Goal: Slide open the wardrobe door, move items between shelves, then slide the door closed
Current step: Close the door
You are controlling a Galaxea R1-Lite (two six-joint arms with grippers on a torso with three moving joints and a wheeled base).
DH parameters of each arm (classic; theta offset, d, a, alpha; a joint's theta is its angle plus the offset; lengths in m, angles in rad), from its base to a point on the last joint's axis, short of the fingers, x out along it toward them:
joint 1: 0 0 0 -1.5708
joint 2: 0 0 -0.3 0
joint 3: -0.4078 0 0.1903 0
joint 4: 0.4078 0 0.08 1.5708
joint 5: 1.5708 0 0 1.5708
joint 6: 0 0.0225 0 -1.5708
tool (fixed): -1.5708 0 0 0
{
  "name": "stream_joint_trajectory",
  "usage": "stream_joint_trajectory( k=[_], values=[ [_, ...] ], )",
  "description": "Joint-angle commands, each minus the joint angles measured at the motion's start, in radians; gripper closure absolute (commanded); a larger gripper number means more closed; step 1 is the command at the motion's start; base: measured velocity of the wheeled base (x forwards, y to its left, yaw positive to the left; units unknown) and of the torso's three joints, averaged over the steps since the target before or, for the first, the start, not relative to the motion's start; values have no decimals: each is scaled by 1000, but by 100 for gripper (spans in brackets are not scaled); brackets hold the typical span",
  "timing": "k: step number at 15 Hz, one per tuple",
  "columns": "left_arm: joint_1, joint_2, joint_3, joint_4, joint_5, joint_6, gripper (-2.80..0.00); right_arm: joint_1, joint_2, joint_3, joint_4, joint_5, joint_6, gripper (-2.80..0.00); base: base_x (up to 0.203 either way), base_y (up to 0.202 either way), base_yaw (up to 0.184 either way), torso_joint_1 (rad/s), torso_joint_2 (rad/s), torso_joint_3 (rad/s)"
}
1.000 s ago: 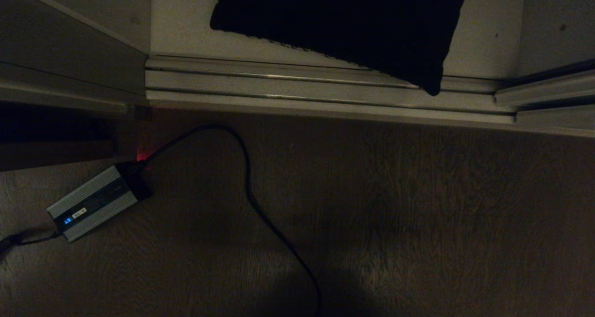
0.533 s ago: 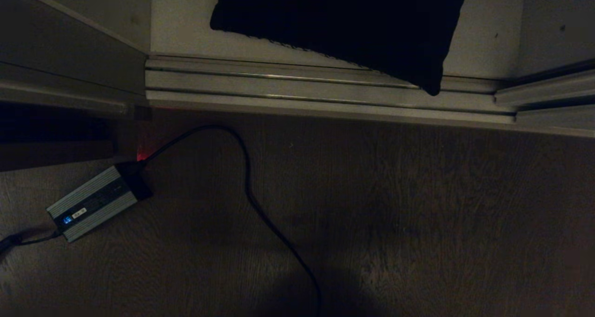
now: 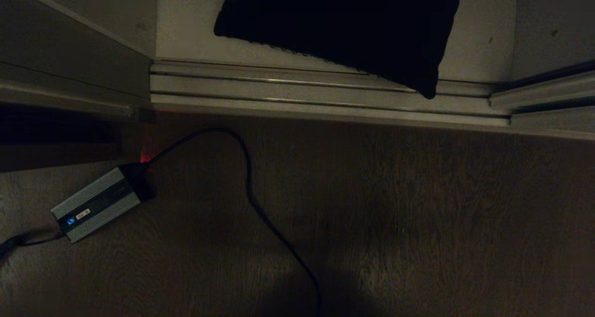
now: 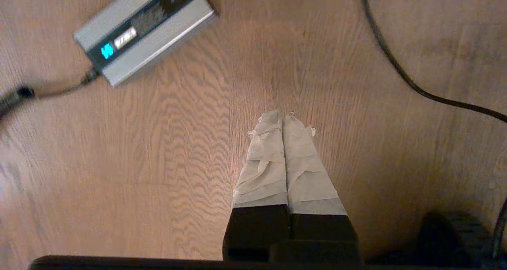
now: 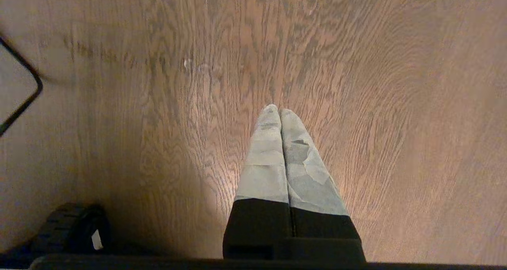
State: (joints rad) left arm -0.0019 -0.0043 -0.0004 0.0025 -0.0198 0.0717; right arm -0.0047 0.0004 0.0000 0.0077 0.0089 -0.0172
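Observation:
A dark cushion [image 3: 339, 24] lies on the wardrobe's off-white bottom shelf [image 3: 186, 29], and one corner hangs over the ribbed floor track [image 3: 302, 89]. The opening in front of me is uncovered. The sliding wardrobe door's lower frame [image 3: 544, 91] shows at the right end of the track. Neither gripper is in the head view. My left gripper [image 4: 282, 117] hangs over the wooden floor, taped fingers pressed together and empty. My right gripper [image 5: 276, 111] hangs the same way, shut on nothing.
A small silver box [image 3: 95, 204] with a blue light lies on the floor at the left, and its black cable [image 3: 251, 191] curls across the boards towards me. A grey panel [image 3: 69, 42] borders the opening on the left. My base's dark wheel [image 5: 71, 226] is to the left of the right gripper.
The whole head view has shifted slightly down, so the camera moved. The cushion, box, cable and both grippers have stayed where they were.

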Motion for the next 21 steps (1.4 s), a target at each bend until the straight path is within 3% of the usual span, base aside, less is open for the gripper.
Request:
stream_joint_trajectory(
  k=[1, 21],
  values=[
    [0, 4, 0, 1, -11, 16, 0, 0, -2, 5, 0, 0, -1, 0, 0, 0, 0, 2, -1, 173],
    [0, 4, 0, -1, -14, 8, 0, 0, -1, 4, 0, 0, 0, 0, 0, 0, 0, 2, 3, 200]
  ],
)
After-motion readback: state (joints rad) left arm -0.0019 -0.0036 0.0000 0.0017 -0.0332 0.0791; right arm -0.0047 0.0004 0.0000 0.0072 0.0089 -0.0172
